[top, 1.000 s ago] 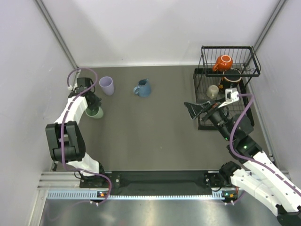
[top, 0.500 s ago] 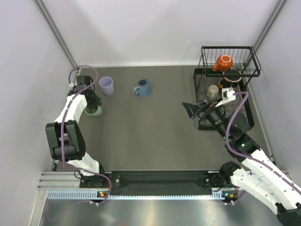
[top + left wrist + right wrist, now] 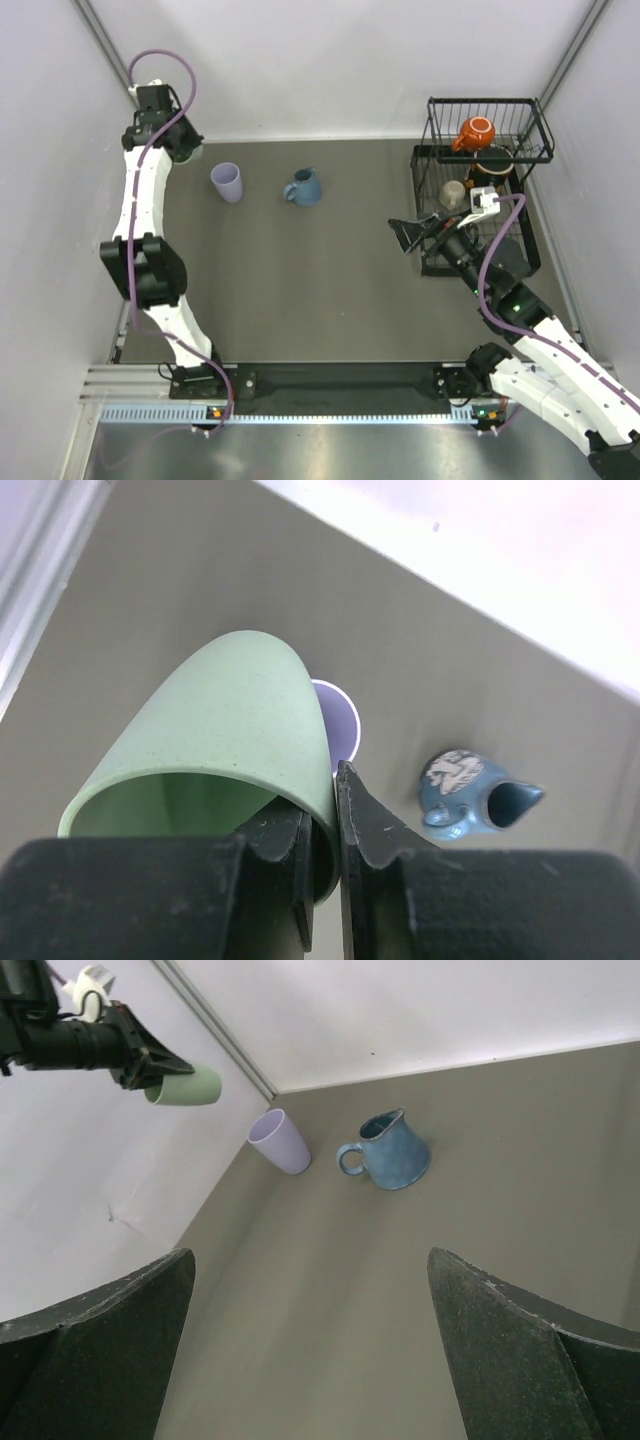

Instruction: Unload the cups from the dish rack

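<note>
One thin pinch on the rim is all the left gripper (image 3: 335, 780) has on the pale green tumbler (image 3: 215, 740), aloft and farthest left of the dish rack (image 3: 484, 100). A slip would likely drop it onto the lavender tumbler (image 3: 227, 182) or blue mug (image 3: 303, 187), both nearer the rack. The right gripper (image 3: 410, 233), jaws apart, hovers just beside the rack.

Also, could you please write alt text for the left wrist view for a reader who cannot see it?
The left gripper clamps its jaws on the wall of a pale green tumbler, tilted with its open mouth toward the camera. On the grey table beyond, a lavender tumbler peeks from behind it and a blue mug sits to the right.
</note>
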Robot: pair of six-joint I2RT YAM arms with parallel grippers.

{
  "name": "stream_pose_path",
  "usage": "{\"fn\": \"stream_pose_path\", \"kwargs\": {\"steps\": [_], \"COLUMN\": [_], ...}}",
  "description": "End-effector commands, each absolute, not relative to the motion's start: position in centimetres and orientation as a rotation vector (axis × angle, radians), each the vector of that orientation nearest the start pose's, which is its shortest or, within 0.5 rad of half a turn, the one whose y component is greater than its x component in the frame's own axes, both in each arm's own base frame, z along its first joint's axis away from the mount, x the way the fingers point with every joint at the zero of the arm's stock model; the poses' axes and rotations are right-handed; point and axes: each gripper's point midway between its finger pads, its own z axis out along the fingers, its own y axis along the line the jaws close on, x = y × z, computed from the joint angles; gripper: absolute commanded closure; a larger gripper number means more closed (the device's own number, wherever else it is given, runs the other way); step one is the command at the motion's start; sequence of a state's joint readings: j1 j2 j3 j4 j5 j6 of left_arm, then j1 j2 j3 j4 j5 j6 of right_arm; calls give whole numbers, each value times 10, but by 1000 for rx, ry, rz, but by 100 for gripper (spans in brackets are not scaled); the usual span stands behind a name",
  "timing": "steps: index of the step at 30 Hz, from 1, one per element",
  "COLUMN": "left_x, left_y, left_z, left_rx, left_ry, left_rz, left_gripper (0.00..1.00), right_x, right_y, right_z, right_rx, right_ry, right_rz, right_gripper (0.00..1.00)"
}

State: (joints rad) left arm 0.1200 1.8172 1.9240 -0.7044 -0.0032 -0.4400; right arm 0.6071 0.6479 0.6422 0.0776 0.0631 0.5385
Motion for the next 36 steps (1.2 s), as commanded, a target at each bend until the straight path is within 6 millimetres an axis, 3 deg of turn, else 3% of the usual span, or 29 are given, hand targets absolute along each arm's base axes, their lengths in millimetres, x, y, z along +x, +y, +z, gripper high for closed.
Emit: {"fn": "stream_pose_path", "kwargs": {"steps": [1,16,20,26,31,36], "left_x": [507,523,527,529,531,530], "left_y": [27,-7,-16,-13,-15,-16], "left_z": [256,237,228,211,219,240], "left_rx": [-502,-377,-354,-365,-352,-339], "left_ry": [2240,2284,2306,2343,2325,2278], "left_rz": [-197,-183,-219,-195,-206,-213], "left_gripper": [100,100,91,77,58,55], "right_x": [242,246,248,247,246,247], "right_y": [179,182,182,176,174,176], "right_z": [347,336,335,335,337,340], "right_rx": [-3,-3,-2,4,6,-2], "right_ry": [1481,1512,1515,1511,1504,1505], "right_rz": [868,855,848,822,818,814], "right_gripper": [0,0,0,0,0,0]}}
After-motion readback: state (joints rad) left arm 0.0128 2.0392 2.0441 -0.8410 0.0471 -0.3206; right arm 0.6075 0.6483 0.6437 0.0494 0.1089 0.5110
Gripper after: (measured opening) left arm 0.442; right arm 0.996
